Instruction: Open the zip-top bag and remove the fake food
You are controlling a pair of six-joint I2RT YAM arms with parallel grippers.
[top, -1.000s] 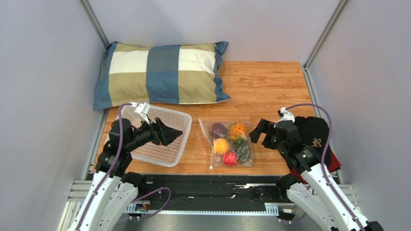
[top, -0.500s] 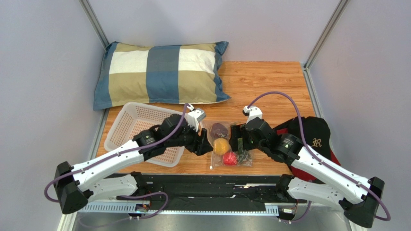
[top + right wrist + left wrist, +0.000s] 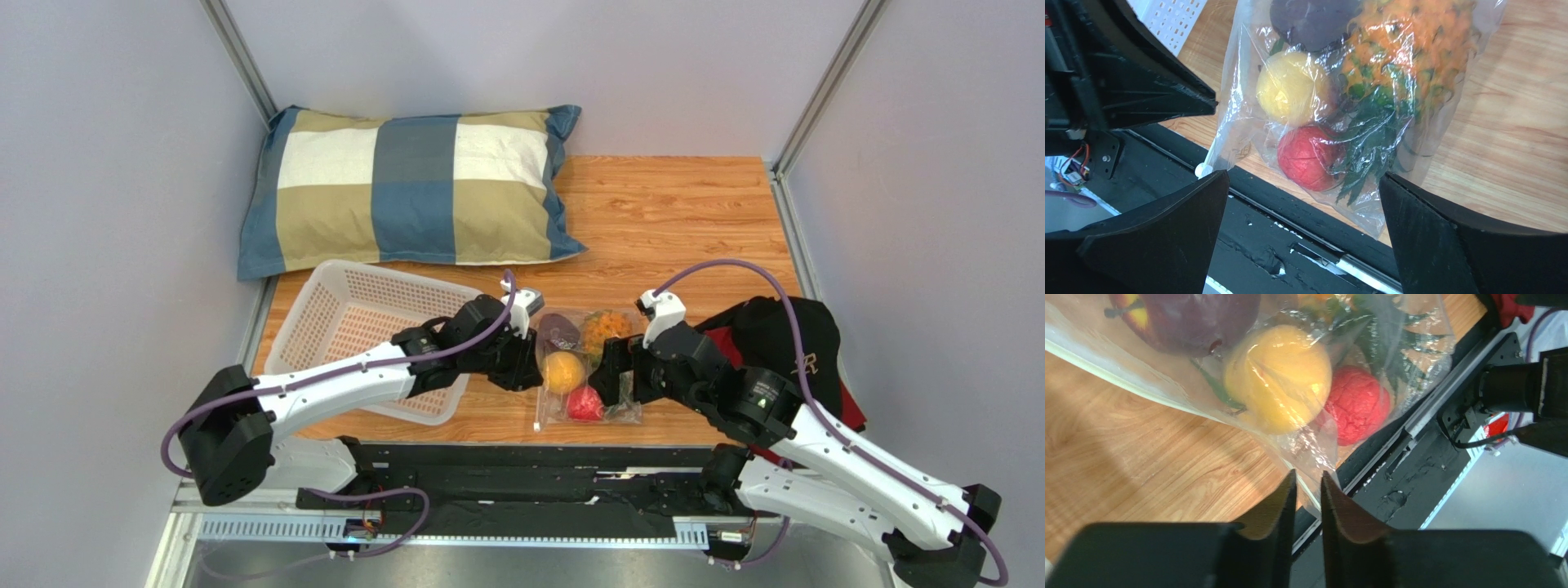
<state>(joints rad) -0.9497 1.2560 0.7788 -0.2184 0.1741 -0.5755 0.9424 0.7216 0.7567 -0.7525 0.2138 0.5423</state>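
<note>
Little of the task looks done: the zip-top bag (image 3: 1247, 122) lies flat on the wooden table (image 3: 662, 221) near its front edge, between the white basket (image 3: 356, 319) and a black cap (image 3: 785, 343), and all the fake food (image 3: 1296, 86) is inside it. Through the film I can make out the dark purple piece (image 3: 558, 328), the yellow fruit (image 3: 1278, 376), the red berry (image 3: 1358, 404), the orange frilly piece (image 3: 1407, 49) and the green sprig (image 3: 1370, 147). The pale zip strip (image 3: 1137, 376) runs unbroken along the bag's left side, with a small white slider (image 3: 1203, 169) at its near end, so I judge the seal shut. The left gripper (image 3: 1308, 484) is well above the table at the middle of the bag's left edge, its jaws close together with only a narrow slit; the film's edge runs down into that slit, but I cannot tell whether it is pinched. The right gripper (image 3: 1303, 177) hovers over the bag's right half with its jaws wide apart, holding nothing and apart from the film as far as the wrist view shows. What is left, as I read it, is nearly everything: secure a hold on the bag, part the zip, and take out each toy piece. A checked pillow (image 3: 411, 184) lies at the back of the table
</note>
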